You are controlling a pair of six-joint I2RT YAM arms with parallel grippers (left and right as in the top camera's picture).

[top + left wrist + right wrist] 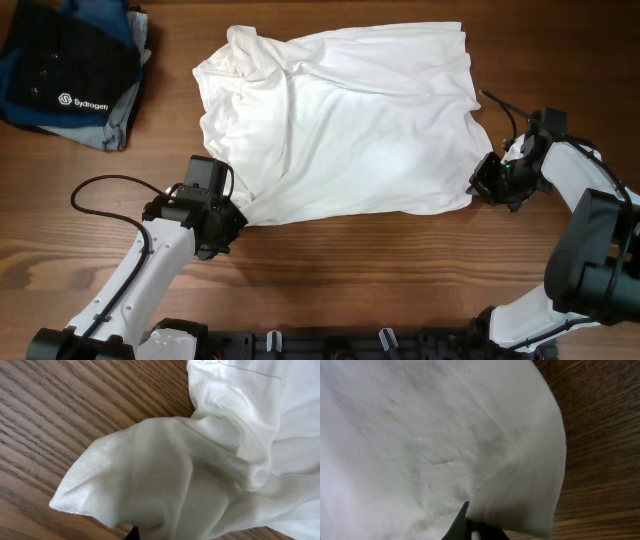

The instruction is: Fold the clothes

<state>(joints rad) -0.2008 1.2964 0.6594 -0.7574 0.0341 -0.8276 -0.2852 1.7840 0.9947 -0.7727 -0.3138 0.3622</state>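
1. The large white shirt-like garment [350,120] of thin, wrinkly cloth lies spread flat on the brown wooden table [350,270], just beside the dark blue-black folded stack [70,75] but not touching it.
2. Your left pincer [228,215] is clenched on the near hem corner on the stack's side. The cloth bunches into a peak there.
3. Your right pincer [485,185] is clenched on the near hem corner farthest from the stack, with the cloth draped over its fingertips.
4. This looks like the start of the first fold. Lift both corners together and level, just clear of the wood.
5. Carry them towards the collar edge and draw gently apart, so the thin cloth does not sag or crease.
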